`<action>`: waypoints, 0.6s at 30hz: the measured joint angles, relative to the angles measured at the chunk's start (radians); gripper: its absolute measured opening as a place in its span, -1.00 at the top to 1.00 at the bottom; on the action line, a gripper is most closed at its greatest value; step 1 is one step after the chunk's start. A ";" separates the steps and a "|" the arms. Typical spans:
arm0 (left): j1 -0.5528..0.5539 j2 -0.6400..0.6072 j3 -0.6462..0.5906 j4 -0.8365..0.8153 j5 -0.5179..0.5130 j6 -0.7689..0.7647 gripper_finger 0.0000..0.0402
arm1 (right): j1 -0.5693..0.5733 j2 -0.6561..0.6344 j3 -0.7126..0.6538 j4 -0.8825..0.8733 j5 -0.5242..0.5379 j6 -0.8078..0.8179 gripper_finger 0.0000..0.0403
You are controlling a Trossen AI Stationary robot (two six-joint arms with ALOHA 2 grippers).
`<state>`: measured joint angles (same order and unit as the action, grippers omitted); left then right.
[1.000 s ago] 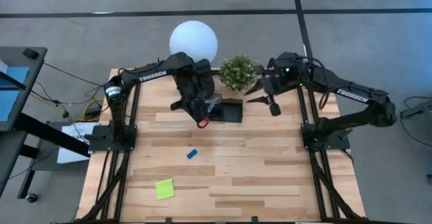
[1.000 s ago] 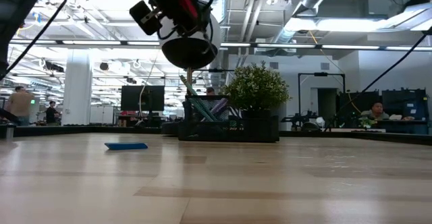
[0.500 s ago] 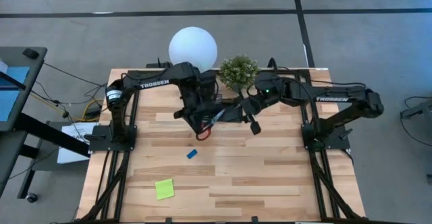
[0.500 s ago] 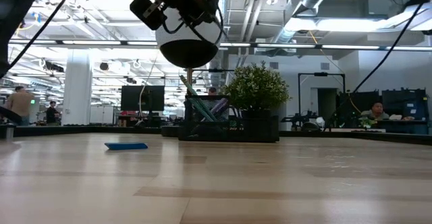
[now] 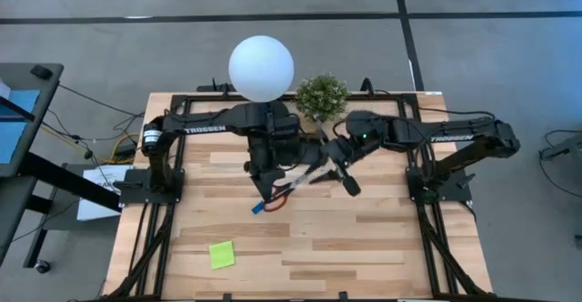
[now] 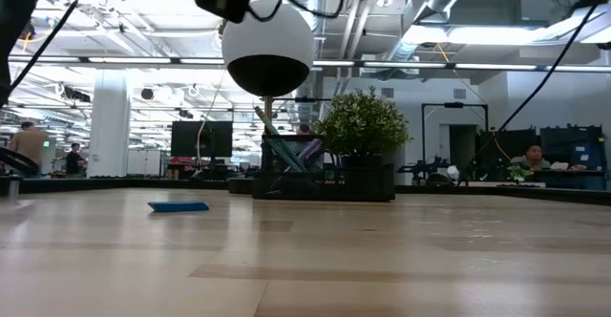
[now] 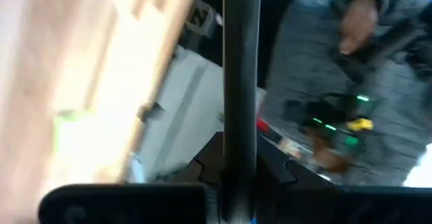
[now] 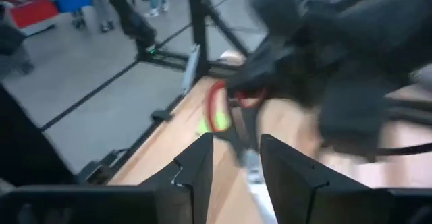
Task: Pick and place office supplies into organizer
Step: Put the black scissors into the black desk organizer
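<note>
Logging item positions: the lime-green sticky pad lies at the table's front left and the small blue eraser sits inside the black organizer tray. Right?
Not quite. The high view shows the small blue eraser lying on the wooden table, not in the black organizer tray. The lime-green sticky pad is front left.

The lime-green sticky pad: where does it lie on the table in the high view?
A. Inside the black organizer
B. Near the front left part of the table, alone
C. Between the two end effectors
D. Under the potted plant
B: the lime-green sticky pad lies alone on the wood, well in front of both arms.
</note>
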<state>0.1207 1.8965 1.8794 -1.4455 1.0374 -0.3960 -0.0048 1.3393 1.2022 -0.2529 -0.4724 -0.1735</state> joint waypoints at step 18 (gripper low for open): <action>-0.035 0.001 0.106 0.279 -0.274 -0.161 0.89 | 0.362 -0.240 0.000 -0.460 0.516 0.420 0.41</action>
<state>0.0852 1.8972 1.9854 -1.1667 0.7636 -0.5568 0.3574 1.0997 1.2021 -0.7131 0.0434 0.2462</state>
